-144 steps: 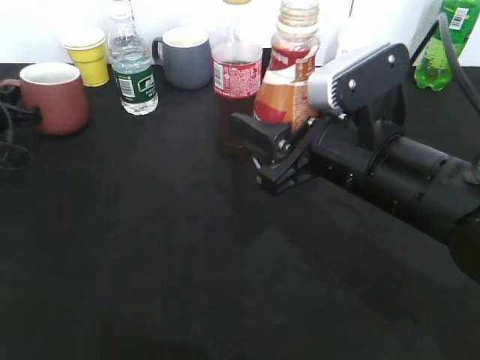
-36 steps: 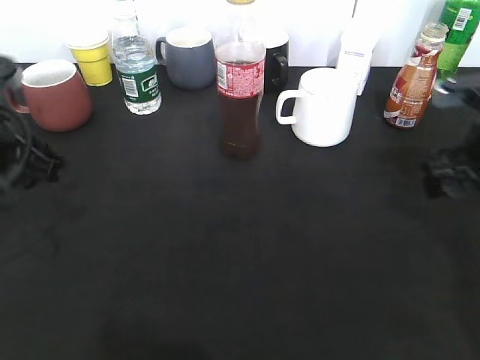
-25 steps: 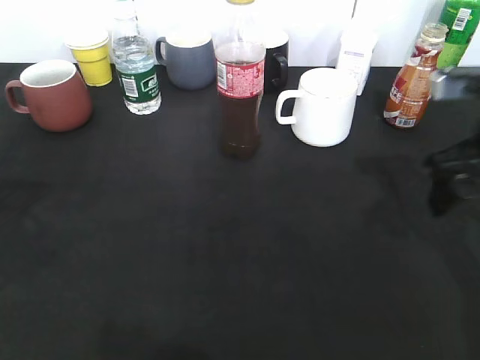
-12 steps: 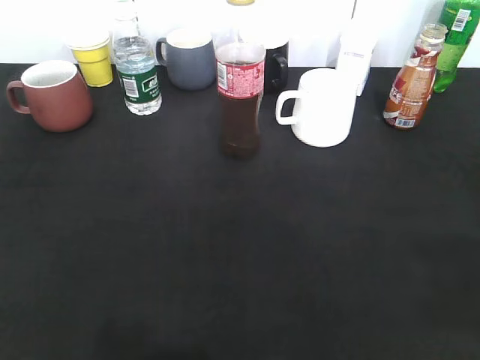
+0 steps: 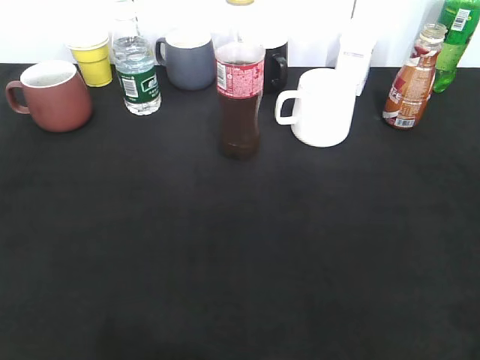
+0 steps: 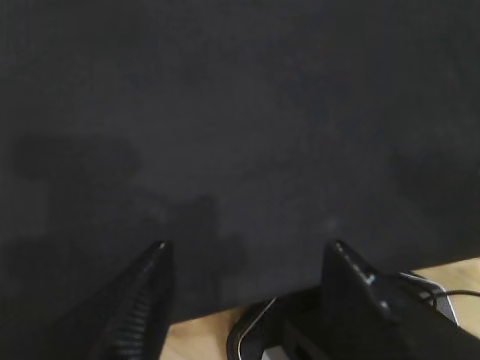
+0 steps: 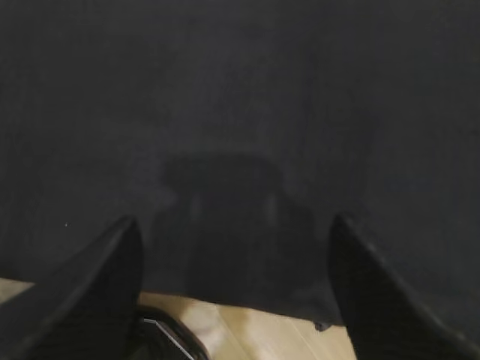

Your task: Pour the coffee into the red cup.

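Both grippers are out of the exterior view and show only in their own wrist views. Left gripper has its 2 fingers spread wide apart with nothing between them, hanging over the black cloth near its edge, where a strip of light wood shows below. Right gripper is likewise spread wide and holds nothing, above the same dark cloth with light wood at the bottom of the frame.

At the far right of the table, the coffee stands upright near the back edge, its wide neck uncapped, with the orange-brown and white label facing the camera. Just behind it and to its right is a green bottle. The red cup sits at the far left of the table, well apart from the coffee, upright, its white inside showing and its handle pointing left.

Between the 2, from left to right along the back: a yellow paper cup, a clear water bottle with a green label, a grey-blue mug, a black mug and a white carton. Nearer the camera, the tall red-labelled cola bottle stands near the middle, and a white mug sits to its right with its handle turned left.
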You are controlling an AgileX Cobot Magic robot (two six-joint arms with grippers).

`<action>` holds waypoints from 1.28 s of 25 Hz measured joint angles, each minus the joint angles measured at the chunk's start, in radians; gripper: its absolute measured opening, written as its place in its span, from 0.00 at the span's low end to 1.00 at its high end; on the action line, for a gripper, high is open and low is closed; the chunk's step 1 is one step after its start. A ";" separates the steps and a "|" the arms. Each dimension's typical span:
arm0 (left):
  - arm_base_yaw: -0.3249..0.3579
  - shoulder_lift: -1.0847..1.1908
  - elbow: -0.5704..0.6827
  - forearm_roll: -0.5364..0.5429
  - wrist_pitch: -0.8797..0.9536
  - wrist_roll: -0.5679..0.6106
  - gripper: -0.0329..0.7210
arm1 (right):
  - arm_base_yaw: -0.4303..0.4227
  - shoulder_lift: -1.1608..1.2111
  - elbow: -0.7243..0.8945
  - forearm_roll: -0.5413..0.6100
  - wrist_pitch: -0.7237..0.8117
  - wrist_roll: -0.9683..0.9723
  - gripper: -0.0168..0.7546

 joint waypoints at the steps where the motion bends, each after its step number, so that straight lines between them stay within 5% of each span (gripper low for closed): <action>1: 0.000 0.000 0.012 0.001 -0.027 0.000 0.67 | 0.000 0.000 0.009 0.002 -0.013 0.000 0.79; 23: 0.002 -0.068 0.030 0.002 -0.056 0.000 0.67 | 0.000 -0.005 0.012 0.004 -0.023 0.000 0.77; 28: 0.177 -0.240 0.030 0.002 -0.055 0.000 0.64 | -0.153 -0.075 0.012 0.007 -0.026 0.000 0.77; 32: 0.308 -0.352 0.030 0.002 -0.055 0.000 0.56 | -0.167 -0.191 0.012 0.007 -0.026 0.000 0.77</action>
